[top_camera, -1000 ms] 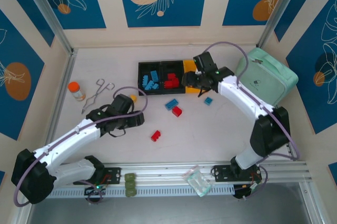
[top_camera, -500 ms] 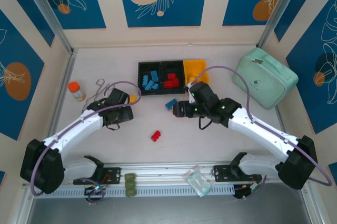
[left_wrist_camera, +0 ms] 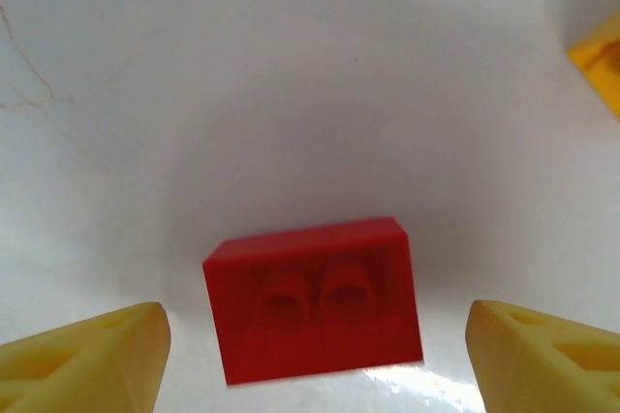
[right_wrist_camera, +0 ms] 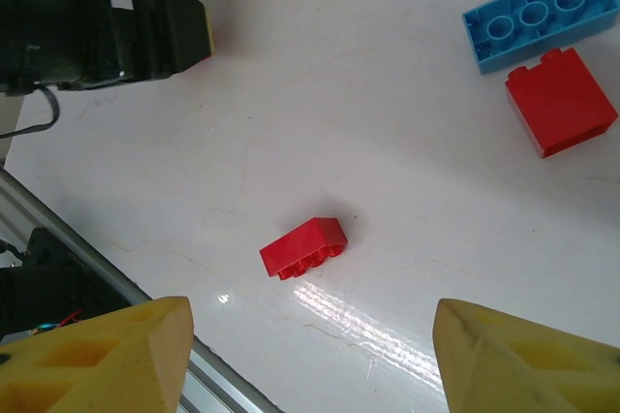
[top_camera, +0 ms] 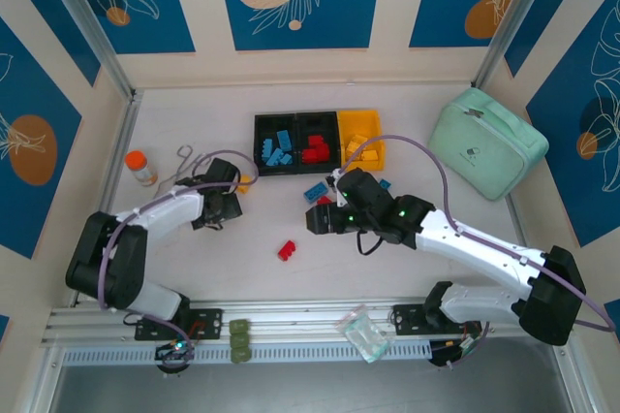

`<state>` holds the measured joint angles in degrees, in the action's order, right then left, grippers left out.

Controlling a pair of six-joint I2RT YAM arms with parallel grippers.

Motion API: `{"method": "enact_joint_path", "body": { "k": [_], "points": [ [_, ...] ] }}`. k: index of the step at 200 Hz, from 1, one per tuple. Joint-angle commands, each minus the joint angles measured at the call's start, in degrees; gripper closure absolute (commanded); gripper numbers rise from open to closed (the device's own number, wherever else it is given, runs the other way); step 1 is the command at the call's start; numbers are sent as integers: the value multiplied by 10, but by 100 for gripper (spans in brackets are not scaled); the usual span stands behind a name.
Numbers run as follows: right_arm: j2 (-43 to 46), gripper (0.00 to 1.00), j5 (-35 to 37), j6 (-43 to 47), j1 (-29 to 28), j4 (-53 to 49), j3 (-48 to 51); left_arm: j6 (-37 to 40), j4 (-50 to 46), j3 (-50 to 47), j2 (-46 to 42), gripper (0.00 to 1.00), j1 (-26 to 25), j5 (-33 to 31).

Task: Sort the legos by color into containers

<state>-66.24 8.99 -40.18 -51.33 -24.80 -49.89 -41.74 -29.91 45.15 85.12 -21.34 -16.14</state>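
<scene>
The containers (top_camera: 315, 120) stand in a row at the far middle of the desk (top_camera: 426, 112). The left black bin (top_camera: 260, 138) holds blue legos (top_camera: 277, 149), the middle black bin (top_camera: 299, 132) holds red legos (top_camera: 314, 149), and the yellow bin (top_camera: 360, 119) on the right holds yellow ones (top_camera: 365, 151).

Several bricks lie loose on the desk in front of the bins. A long blue brick (right_wrist_camera: 540, 14) lies just beside a red brick (right_wrist_camera: 562, 103), close to the bins. A smaller red brick (right_wrist_camera: 303, 247) lies on its side nearer the arms, well apart from that pair. A small blue brick (top_camera: 385, 183) sits just in front of the yellow bin. A yellow brick (top_camera: 244, 182) lies near the left arm's wrist.

The left tool (top_camera: 215, 211) is low over the desk to the left of the bins. Its yellow fingertips (left_wrist_camera: 87, 360) are spread wide. The left wrist camera sees a red brick, hollow underside facing the lens, between them and apart from both. The tool grips nothing.

The right tool (right_wrist_camera: 310, 355) hangs over the middle of the desk, above the loose bricks. Its fingertips (right_wrist_camera: 528, 360) stand apart with nothing between them, and the smaller red brick lies on the desk below.

An orange-capped bottle (top_camera: 141, 167) and metal tongs (top_camera: 179, 167) lie at the left. A mint green pouch (top_camera: 489, 142) lies at the right.
</scene>
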Motion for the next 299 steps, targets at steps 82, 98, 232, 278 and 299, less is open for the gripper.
{"method": "enact_joint_path", "body": {
  "k": [82, 98, 232, 278, 299],
  "points": [
    [-17, 34, 5, -15, -5, 16, 0, 15, 23, 18, 24, 56, 11, 3],
    [-18, 34, 6, -13, -4, 16, -2, 23, 22, 16, 9, 57, 10, 15],
    [73, 34, 79, -68, 56, -68, 29, 63, -16, 212, 28, 58, -99, 129],
    [152, 34, 89, -97, 90, -97, 69, 83, -33, 345, 133, 58, -142, 140],
    [174, 34, 92, -104, 93, -108, 78, 91, -43, 407, 189, 58, -151, 148]
  ]
}}
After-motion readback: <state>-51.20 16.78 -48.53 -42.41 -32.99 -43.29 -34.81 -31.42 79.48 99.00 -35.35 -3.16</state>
